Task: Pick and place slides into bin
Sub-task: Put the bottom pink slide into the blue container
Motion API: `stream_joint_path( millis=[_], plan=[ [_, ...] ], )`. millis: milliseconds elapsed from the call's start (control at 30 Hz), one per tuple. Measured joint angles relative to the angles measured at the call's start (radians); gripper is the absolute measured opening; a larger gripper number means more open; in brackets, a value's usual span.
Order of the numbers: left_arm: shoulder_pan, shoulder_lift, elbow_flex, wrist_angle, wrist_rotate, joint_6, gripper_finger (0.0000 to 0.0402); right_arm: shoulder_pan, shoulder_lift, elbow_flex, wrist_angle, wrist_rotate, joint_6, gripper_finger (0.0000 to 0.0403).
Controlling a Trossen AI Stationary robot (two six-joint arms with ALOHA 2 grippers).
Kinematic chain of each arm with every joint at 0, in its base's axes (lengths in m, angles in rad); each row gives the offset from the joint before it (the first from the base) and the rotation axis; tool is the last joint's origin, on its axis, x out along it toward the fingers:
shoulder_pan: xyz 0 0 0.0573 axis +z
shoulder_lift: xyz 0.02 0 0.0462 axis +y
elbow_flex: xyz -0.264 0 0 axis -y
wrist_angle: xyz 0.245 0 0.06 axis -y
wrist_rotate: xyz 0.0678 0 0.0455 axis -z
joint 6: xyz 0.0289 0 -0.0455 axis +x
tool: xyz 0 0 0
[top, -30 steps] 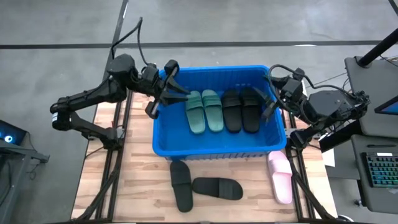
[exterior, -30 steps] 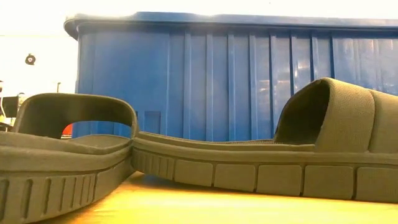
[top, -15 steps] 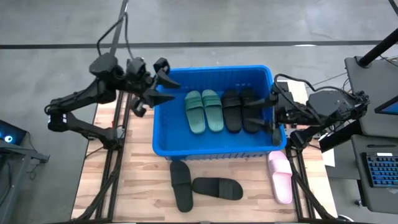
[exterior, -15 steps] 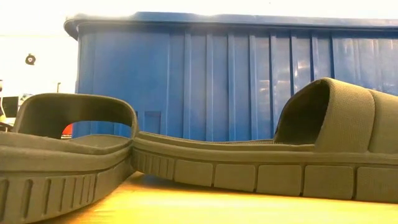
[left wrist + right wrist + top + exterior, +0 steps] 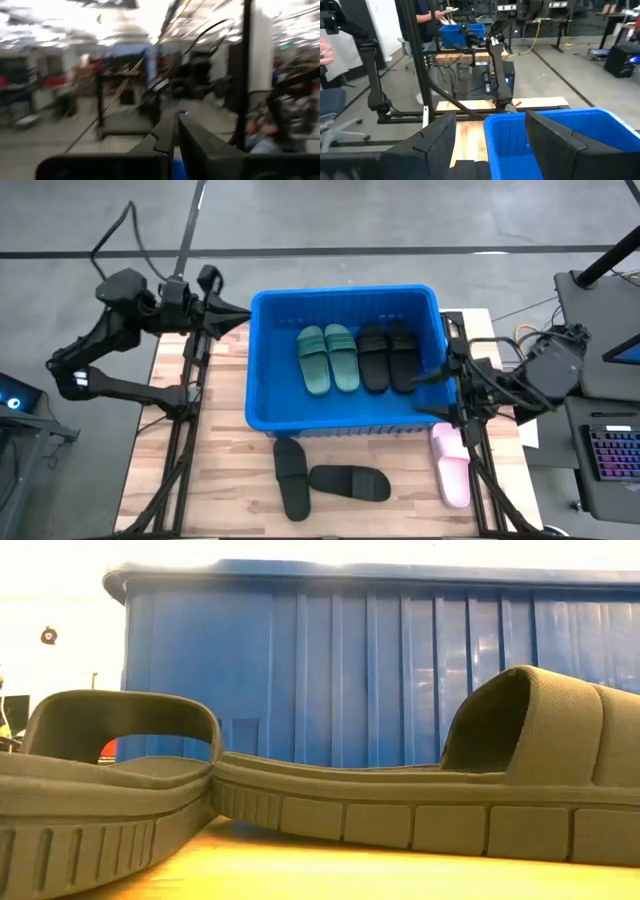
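The blue bin [image 5: 262, 412] stands on the wooden table. In it lie two green slides [image 5: 327, 358] and two black slides [image 5: 388, 357], soles down. Two more black slides [image 5: 290, 478] [image 5: 350, 482] rest on the table near the bin's front wall and fill the low view [image 5: 420, 800]. A pale pink slide [image 5: 450, 465] lies at the front right. My left gripper [image 5: 237, 316] is shut and empty, left of the bin's far left corner [image 5: 175, 142]. My right gripper [image 5: 436, 398] stands open over the bin's right wall, with nothing between its fingers.
Bare wood [image 5: 200, 470] lies left of the bin and in front of it. A desk with a keyboard [image 5: 610, 450] stands beyond the table's right edge. In the right wrist view, a second table with a blue crate [image 5: 462, 30] and a person [image 5: 427, 20] show beyond.
My left gripper has drawn back from the bin's far left corner toward the table's left edge and has shut. My right gripper has swung along the bin's right wall toward the near edge and stayed open. The slides have not moved.
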Motion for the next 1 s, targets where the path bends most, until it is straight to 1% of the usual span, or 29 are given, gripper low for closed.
stream_joint_path(
  millis=[67, 133, 400, 467, 567, 633, 900, 1000],
  plan=[
    [0.001, -0.023, -0.017, -0.054, -0.02, 0.001, 0.0014, 0.033, -0.001, 0.001, -0.012, 0.04, 0.0, 0.0226],
    [0.0, -0.036, -0.03, -0.084, -0.02, -0.003, 0.0014, 0.061, -0.001, 0.001, -0.047, 0.053, 0.019, 0.0226],
    [0.0, -0.089, -0.113, -0.102, -0.021, -0.005, 0.0015, 0.148, -0.001, 0.001, -0.256, 0.053, 0.273, 0.0226],
    [0.0, -0.102, -0.131, -0.102, -0.021, -0.005, 0.0015, 0.164, -0.001, 0.001, -0.302, 0.015, 0.335, 0.0226],
    [0.0, -0.12, -0.157, -0.103, -0.031, -0.007, 0.0015, 0.182, 0.0, 0.001, -0.356, -0.108, 0.438, 0.0226],
    [0.0, -0.132, -0.169, -0.105, -0.05, -0.008, 0.0015, 0.197, 0.0, 0.001, -0.393, -0.156, 0.514, 0.0226],
    [0.0, -0.143, -0.185, -0.103, -0.099, -0.008, 0.0015, 0.272, 0.035, 0.001, -0.552, -0.189, 0.753, 0.0226],
    [0.0, -0.14, -0.186, -0.103, -0.1, -0.008, 0.0015, 0.296, 0.048, 0.001, -0.602, -0.19, 0.829, 0.0226]
  ],
)
